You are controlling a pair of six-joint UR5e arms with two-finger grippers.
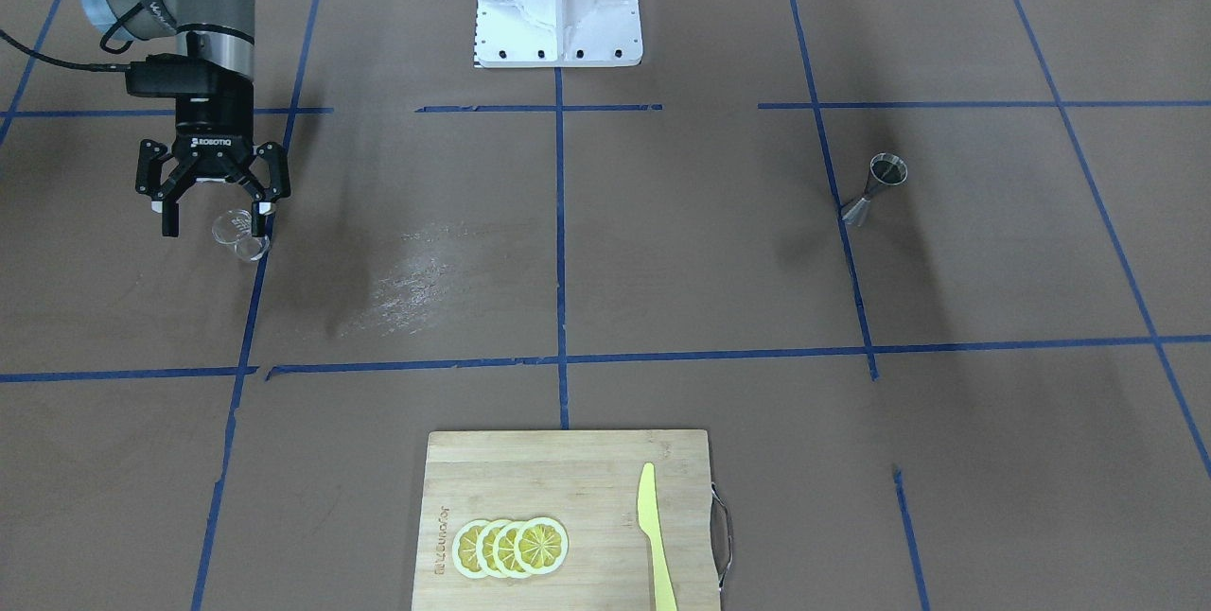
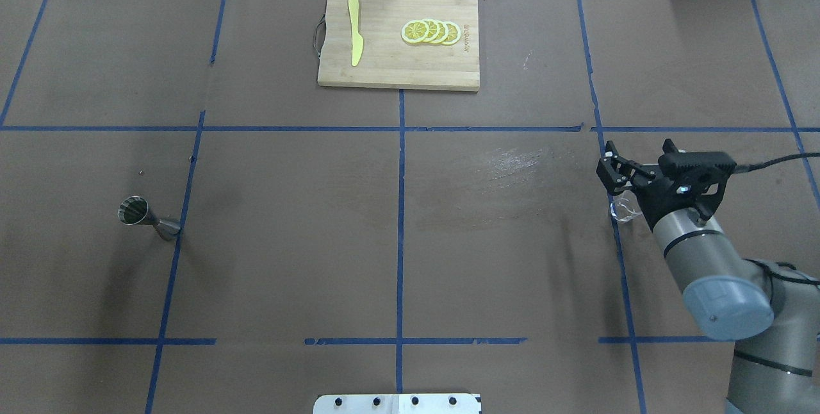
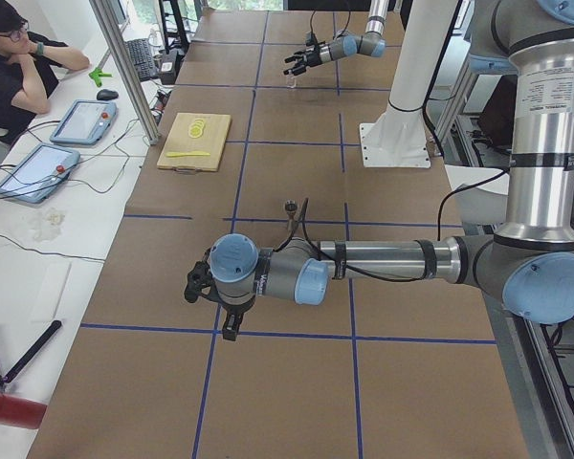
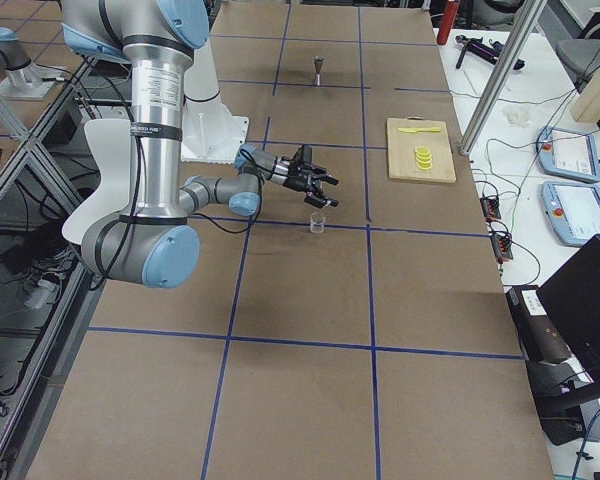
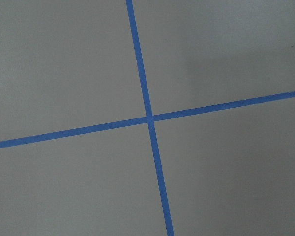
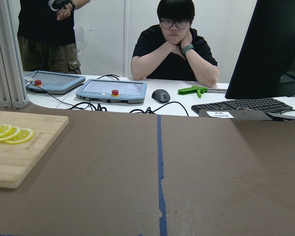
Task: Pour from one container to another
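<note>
The clear glass cup (image 1: pixel 236 235) stands on the brown table at the robot's right side, also seen as a faint cup (image 2: pixel 623 209) from overhead and as the cup (image 4: pixel 318 224) from the right end. My right gripper (image 1: pixel 218 217) hovers just above it, held level with its fingers spread open and nothing between them; the gripper (image 4: pixel 330 192) clears the rim. The steel jigger (image 1: pixel 875 187) stands upright far across the table, on the left side (image 2: pixel 147 218). My left gripper (image 3: pixel 196 283) shows only in the left-end view, over the near table end; it is open.
A wooden cutting board (image 2: pixel 384 68) with lemon slices (image 2: pixel 431 31) and a yellow knife (image 2: pixel 355 39) lies at the far middle edge. The white robot base (image 1: pixel 558 15) is on the near side. A person (image 6: pixel 174 46) sits beyond the table with tablets.
</note>
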